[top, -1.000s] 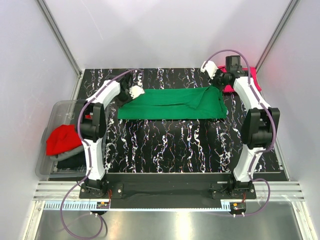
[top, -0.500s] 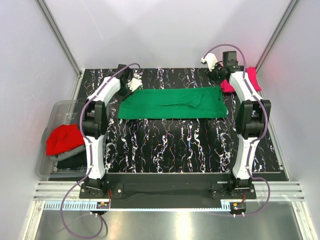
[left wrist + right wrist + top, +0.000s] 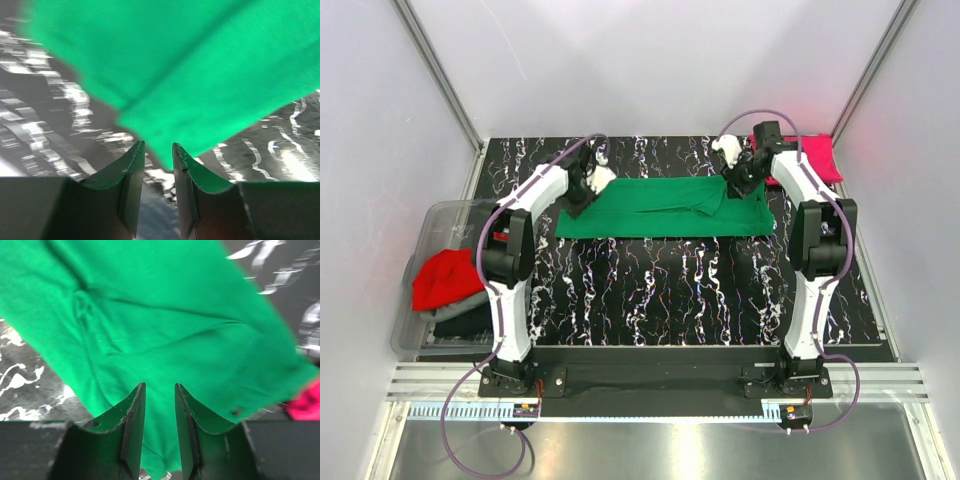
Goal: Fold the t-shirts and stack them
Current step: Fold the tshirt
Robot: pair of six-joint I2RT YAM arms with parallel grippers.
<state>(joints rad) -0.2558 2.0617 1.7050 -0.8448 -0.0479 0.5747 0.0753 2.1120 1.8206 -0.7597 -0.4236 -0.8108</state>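
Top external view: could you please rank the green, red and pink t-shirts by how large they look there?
1. green t-shirt, spread flat, clearly largest.
2. red t-shirt, bunched in the bin.
3. pink t-shirt, but the right arm hides part of it, so second versus third is unsure.

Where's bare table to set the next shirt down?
Bare: the strip of table between the near edge of the green t-shirt and the arm bases. Crowded: the far edge, with the left hand, right hand and magenta t-shirt; also the bin at left.
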